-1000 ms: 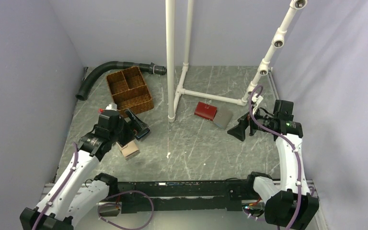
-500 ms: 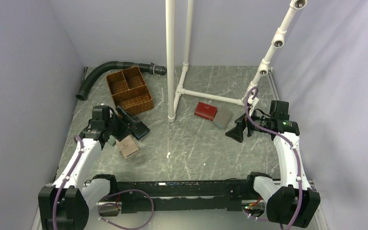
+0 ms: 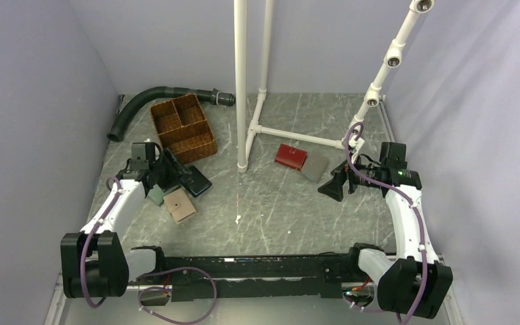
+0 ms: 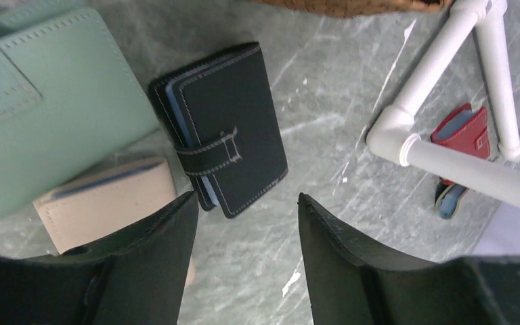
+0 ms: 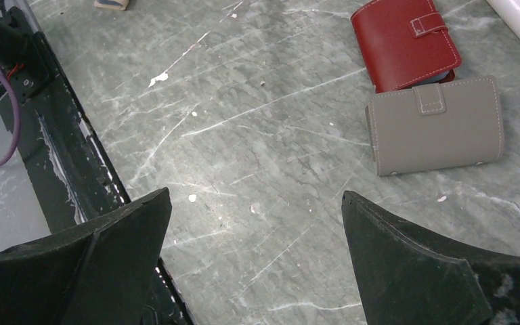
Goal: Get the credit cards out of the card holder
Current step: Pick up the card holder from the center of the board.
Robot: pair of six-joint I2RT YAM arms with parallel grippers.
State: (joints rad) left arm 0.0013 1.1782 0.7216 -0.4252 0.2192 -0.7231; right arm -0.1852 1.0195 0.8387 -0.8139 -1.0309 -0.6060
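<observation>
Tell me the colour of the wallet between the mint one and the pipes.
Black card holder, pale stitching, blue inner edges; clearest in the left wrist view.

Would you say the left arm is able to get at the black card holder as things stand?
Probably yes: the left gripper is aimed at the black card holder with jaws open and nothing between. The green wallet and beige wallet lie beside it, not on it.

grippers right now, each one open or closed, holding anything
Left gripper: open, holding nothing, fingers pointed at the closed black card holder.
Right gripper: open, holding nothing.
</observation>
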